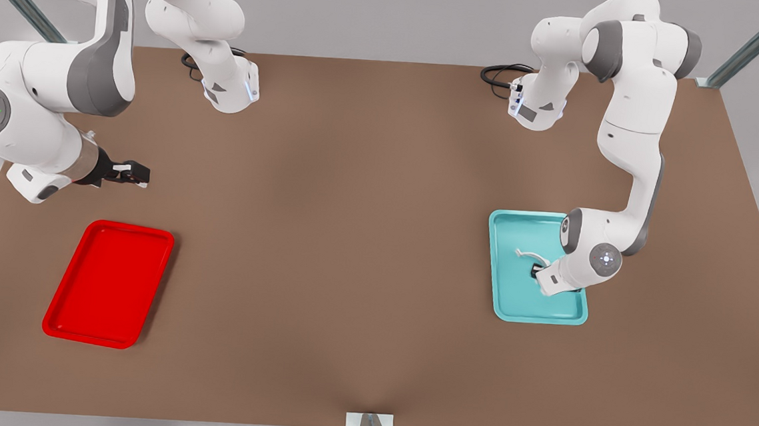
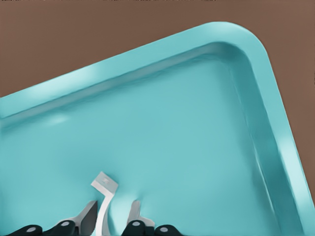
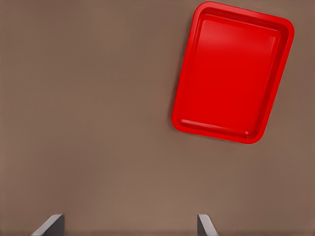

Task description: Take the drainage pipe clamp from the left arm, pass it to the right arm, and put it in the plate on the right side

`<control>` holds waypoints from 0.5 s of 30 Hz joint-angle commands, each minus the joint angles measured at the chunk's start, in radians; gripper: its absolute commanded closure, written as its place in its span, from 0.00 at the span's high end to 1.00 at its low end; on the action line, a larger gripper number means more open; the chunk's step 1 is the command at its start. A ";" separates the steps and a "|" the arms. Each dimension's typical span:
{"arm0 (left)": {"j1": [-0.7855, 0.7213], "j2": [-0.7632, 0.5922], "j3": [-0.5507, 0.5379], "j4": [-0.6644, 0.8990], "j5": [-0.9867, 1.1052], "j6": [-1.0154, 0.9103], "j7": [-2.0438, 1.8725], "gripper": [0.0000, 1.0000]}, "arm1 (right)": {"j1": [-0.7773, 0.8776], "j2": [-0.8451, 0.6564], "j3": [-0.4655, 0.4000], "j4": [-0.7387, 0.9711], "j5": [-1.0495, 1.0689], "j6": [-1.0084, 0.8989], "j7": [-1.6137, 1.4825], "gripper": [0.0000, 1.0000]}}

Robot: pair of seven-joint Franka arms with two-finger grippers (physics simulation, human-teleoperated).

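Your left gripper (image 1: 537,272) sits low inside the teal tray (image 1: 513,302) at right of centre in the front view, on the left arm (image 1: 630,157) that reaches down from the upper right. The drainage pipe clamp (image 1: 529,255) lies in that tray, its white arc curving out from the jaws toward the tray's upper part. In the left wrist view the strap (image 2: 104,204) stands between the two fingers (image 2: 87,219), which sit on either side with gaps showing, so the jaws read as released, not yet pinching it. One tab end points up over the teal floor (image 2: 197,147).

Your right gripper (image 1: 130,173) hangs over bare bench (image 1: 351,238) at the left of the front view, above and clear of the plate (image 1: 109,282), on the right arm (image 1: 39,116). Its jaws are spread wide: the right wrist view shows the two fingertips (image 3: 49,226) far apart at the frame's lower edge with nothing between them.

The red plate (image 3: 232,71) holds nothing; it lies at lower left in the front view, well apart from the teal tray.
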 commanded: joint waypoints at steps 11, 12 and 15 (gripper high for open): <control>-0.002 0.000 0.016 0.005 0.006 0.012 0.212 0.47 | 0.000 0.001 0.001 0.000 0.000 -0.003 -0.002 1.00; -0.002 0.000 0.016 0.005 0.006 0.012 0.212 0.47 | 0.000 0.001 0.000 0.000 0.000 -0.003 -0.002 1.00; -0.003 0.000 0.016 0.005 0.003 0.012 0.207 0.39 | 0.000 0.001 0.001 0.000 0.000 -0.003 -0.002 1.00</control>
